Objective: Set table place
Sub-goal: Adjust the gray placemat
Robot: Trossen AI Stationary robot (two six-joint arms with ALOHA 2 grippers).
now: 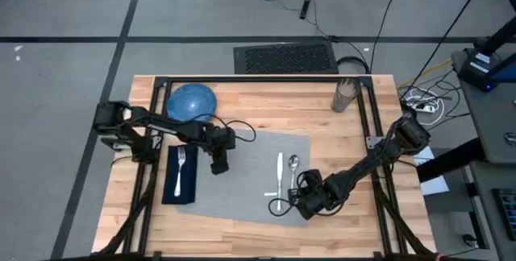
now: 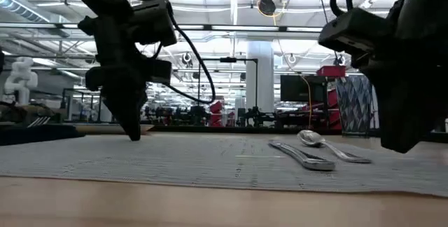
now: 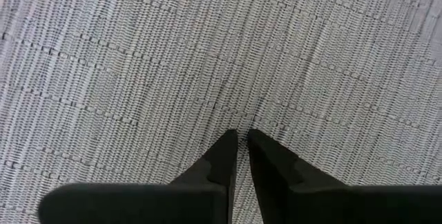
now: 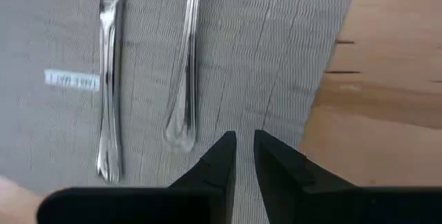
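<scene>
Nearest my low cam: the light butcher-block wooden table (image 2: 210,202), its near edge bare. On it I see the flat light-grey woven rectangular placemat (image 1: 242,176), middle of the table toward the near side, long axis left-right, lying slightly skewed. Weave is ribbed, with a small white tag (image 4: 72,80) stitched on by the cutlery.

Count: one placemat, one silver knife (image 1: 280,174), one silver spoon (image 1: 293,167), one silver fork (image 1: 181,164), one dark navy folded napkin (image 1: 179,182), one round blue dish (image 1: 192,101), one clear glass (image 1: 345,94).

Knife and spoon lie side by side on the mat's right part, handles toward the near edge. Fork rests on the napkin at the mat's left end. Dish sits far-left on bare wood, glass far-right.

Left gripper (image 3: 242,141) is tip-down on the mat's left-centre, jaws clenched, nothing between. Right gripper (image 4: 244,141) sits at the mat's near-right corner just past the spoon handle, jaws nearly together, holding nothing.
</scene>
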